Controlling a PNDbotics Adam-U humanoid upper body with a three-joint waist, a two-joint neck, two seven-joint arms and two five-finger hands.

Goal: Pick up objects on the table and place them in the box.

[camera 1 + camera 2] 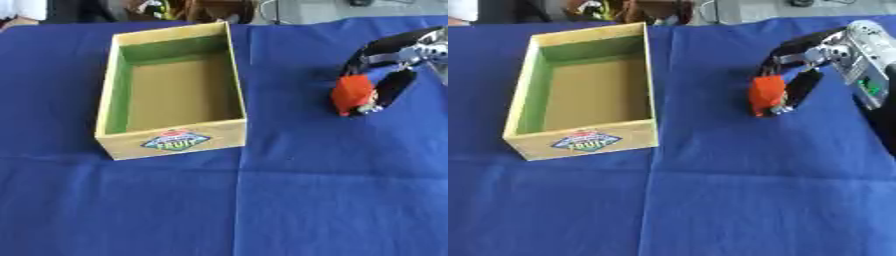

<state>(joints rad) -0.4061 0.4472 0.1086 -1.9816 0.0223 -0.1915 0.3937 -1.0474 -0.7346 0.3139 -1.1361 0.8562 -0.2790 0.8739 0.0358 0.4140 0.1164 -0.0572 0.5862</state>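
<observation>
right hand [802, 75], black with silver joints, comes in from the right edge; fingers and thumb curled round a small orange-red blocky object [353, 94]. fingers arch over its top and far side, thumb on the near right side. cannot tell whether the object is lifted or touching the cloth; something small and pale shows at its lower edge, not made out. silver forearm housing with a green patch shows in the right eye view. left hand in neither view.

object sits well right of the open yellow cardboard box [171, 143], apart from it. box is rectangular, long axis running away from the camera, slightly askew. inner walls green, floor plain brown, nothing visible inside. near outer wall carries a blue diamond label with "fruit" lettering.

surface: table under a deep blue cloth [289, 200], matte, with fold creases forming a cross, one running fore-aft just right of the box, one left-right below it.

far edge: blurred dark and brown clutter, pale floor.
</observation>
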